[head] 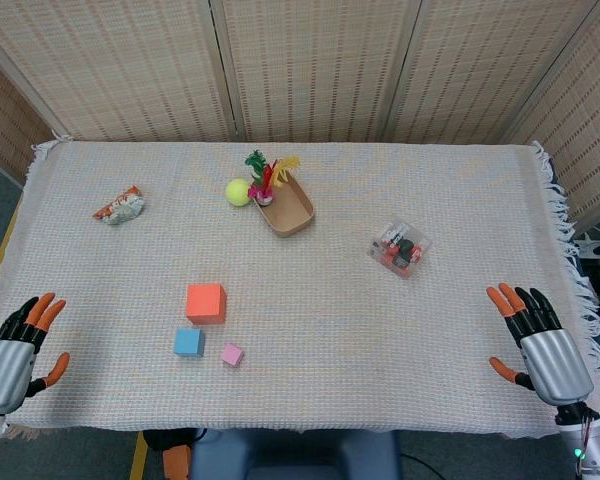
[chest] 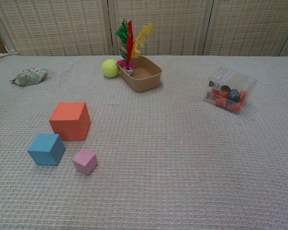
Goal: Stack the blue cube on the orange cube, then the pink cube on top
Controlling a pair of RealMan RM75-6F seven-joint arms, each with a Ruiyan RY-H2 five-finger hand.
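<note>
**Three cubes lie unstacked on the cloth, both hands released at the near corners**

The orange cube [head: 206,302] sits flat on the woven cloth [head: 380,340] that covers the counter, left of centre and toward the near edge. It is the largest of the three. Just in front of it and slightly to the left lies the blue cube [head: 188,342], close to it but, in the chest view, apart from it. The pink cube [head: 232,354], the smallest, rests just right of the blue one, turned at a slight angle, and touches neither of the others. Nothing is stacked yet.

The left hand [head: 18,345] hovers at the near left corner of the counter, fingers spread and holding nothing. The right hand [head: 540,338] hovers at the near right corner, likewise spread and holding nothing. Both are well apart from the cubes and show only in the head view.

Farther back, near the middle, stands a brown tray [head: 292,212] with a feathered shuttlecock [head: 265,178] at its left end and a yellow ball [head: 238,192] just beside it. A crumpled wrapper [head: 119,206] lies at the far left, and a clear box of small parts [head: 399,248] sits to the right.
</note>
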